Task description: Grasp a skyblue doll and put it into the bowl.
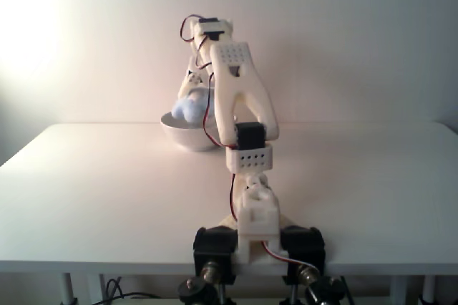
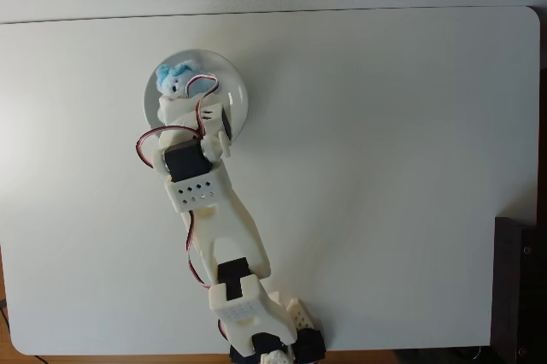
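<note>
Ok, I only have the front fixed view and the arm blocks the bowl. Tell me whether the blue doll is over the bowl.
Observer: From above, the skyblue doll lies inside the rim circle of the bowl, toward its far left part.
Operator: Give me the jaws.
Observer: The gripper points at the doll, but the wrist covers its fingers from above; open or shut, I cannot tell.
Operator: Report the bowl's place.
Observer: It stands in the far left part of the table, apart from every edge.
</note>
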Tool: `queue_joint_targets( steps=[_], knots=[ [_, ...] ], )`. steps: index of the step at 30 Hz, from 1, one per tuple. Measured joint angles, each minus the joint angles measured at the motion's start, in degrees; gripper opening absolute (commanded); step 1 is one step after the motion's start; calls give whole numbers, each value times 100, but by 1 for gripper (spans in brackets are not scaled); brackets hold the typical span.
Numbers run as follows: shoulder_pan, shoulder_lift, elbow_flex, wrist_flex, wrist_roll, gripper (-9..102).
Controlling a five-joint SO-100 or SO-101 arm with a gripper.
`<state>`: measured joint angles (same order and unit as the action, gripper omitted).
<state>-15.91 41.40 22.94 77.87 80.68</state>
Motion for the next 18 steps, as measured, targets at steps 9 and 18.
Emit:
queue_joint_targets(
  steps=[9, 18],
  knots=[
    [44, 0, 0, -9, 0, 69],
    [44, 0, -237, -9, 0, 69]
  ],
)
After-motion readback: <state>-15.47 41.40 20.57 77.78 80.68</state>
